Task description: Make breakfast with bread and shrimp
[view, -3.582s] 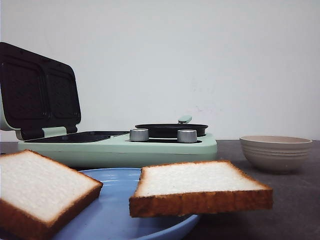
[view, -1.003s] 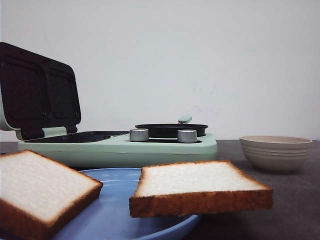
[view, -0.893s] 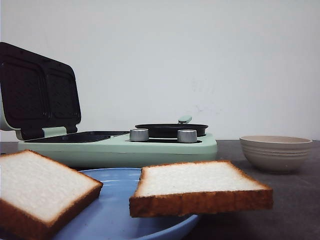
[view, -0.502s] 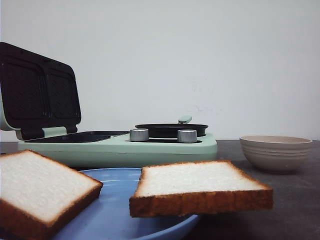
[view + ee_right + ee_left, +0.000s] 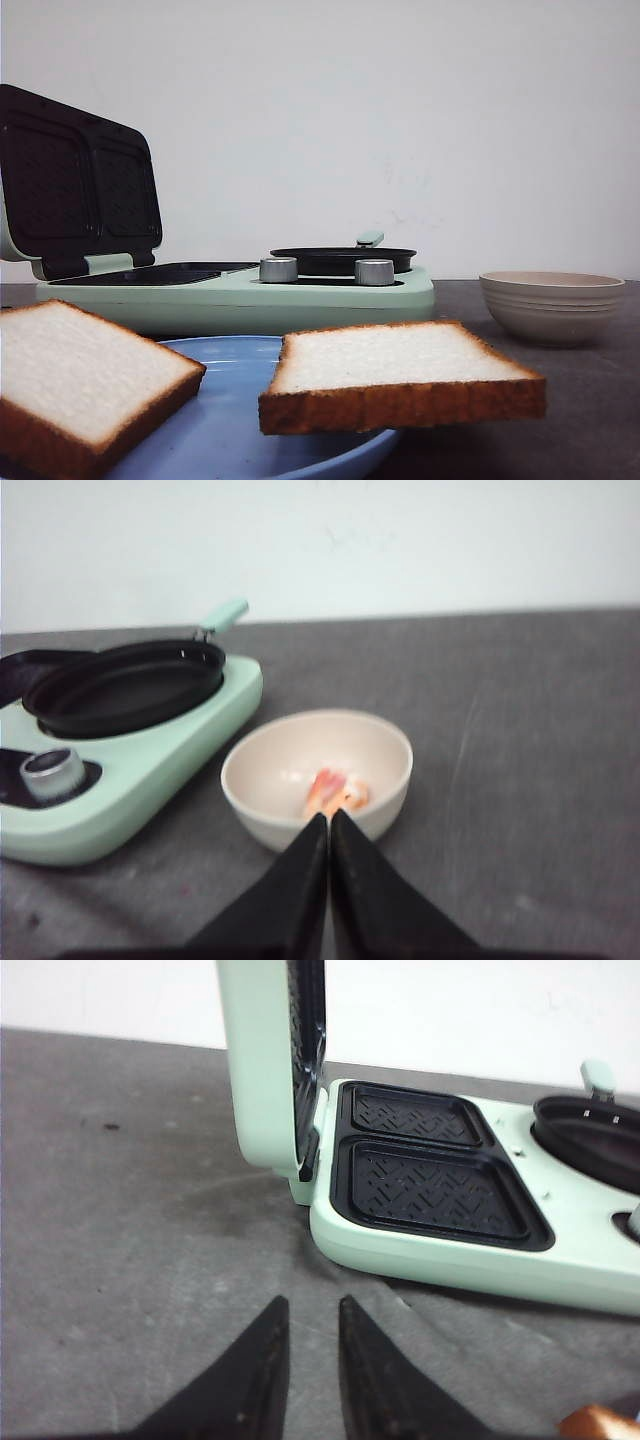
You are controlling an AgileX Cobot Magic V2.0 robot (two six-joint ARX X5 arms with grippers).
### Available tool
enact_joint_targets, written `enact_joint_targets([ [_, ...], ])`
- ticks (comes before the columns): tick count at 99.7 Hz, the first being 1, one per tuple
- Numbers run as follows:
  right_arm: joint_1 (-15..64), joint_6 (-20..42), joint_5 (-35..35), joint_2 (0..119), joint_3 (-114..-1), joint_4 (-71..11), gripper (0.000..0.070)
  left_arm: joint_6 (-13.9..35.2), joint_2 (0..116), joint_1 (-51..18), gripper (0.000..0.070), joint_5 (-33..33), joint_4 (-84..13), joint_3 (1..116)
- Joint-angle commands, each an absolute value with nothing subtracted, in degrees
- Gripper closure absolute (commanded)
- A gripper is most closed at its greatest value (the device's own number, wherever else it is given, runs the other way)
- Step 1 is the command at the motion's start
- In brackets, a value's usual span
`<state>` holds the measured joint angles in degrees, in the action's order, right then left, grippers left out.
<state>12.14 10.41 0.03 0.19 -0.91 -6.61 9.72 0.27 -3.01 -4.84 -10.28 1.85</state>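
Observation:
Two slices of white bread lie on a blue plate (image 5: 240, 430) in the front view, one at the left (image 5: 80, 380) and one at the right (image 5: 400, 375). The orange-pink shrimp (image 5: 335, 792) lies in a cream bowl (image 5: 318, 775), which also shows in the front view (image 5: 552, 305). My right gripper (image 5: 328, 822) is shut and empty, its tips over the bowl's near rim. My left gripper (image 5: 310, 1308) is slightly open and empty, above the grey table in front of the mint-green sandwich maker (image 5: 480, 1250). A bread crust corner (image 5: 600, 1425) shows at the edge of the left wrist view.
The sandwich maker (image 5: 240, 295) has its lid (image 5: 75, 180) up, two black grill wells (image 5: 430, 1175), two silver knobs (image 5: 278, 269) and a black round pan (image 5: 125, 685) with a mint handle (image 5: 225, 615). A white wall stands behind the grey table (image 5: 520, 740).

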Motion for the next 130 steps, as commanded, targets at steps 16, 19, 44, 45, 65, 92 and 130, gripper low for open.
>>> enact_joint_targets([
  [16, 12.2, 19.9, 0.2, 0.2, -0.9, -10.8, 0.0697, 15.2, 0.2, -3.0, 0.0700, -5.2, -10.7, 0.9],
  [19, 12.2, 20.5, 0.2, 0.3, -1.0, -10.9, 0.0697, 15.2, 0.2, -3.0, 0.0700, -5.3, -10.7, 0.9],
  [44, 12.2, 20.8, 3.1, 0.3, -4.8, -17.2, 0.0697, 15.4, 0.3, -3.0, 0.0698, -5.9, -11.1, 1.3],
  [45, 12.2, 20.8, 3.1, 0.3, -5.0, -17.5, 0.0697, 15.4, 0.3, -3.0, 0.0697, -5.9, -11.2, 1.4],
  [65, 12.2, 22.1, 3.0, 1.7, -7.6, -20.4, 0.0697, 17.2, 0.6, -3.0, 0.0696, -6.0, -15.1, 4.5],
  [92, 12.2, 26.2, 0.7, 9.5, -13.2, -21.7, 0.0697, 21.6, 5.5, -3.0, 0.0696, -9.3, -20.2, 11.3],
  [130, 12.2, 26.2, -5.2, 24.3, -26.5, -27.0, 0.0697, 23.4, 19.2, -3.0, 0.0696, -17.9, -27.4, 24.9],
])
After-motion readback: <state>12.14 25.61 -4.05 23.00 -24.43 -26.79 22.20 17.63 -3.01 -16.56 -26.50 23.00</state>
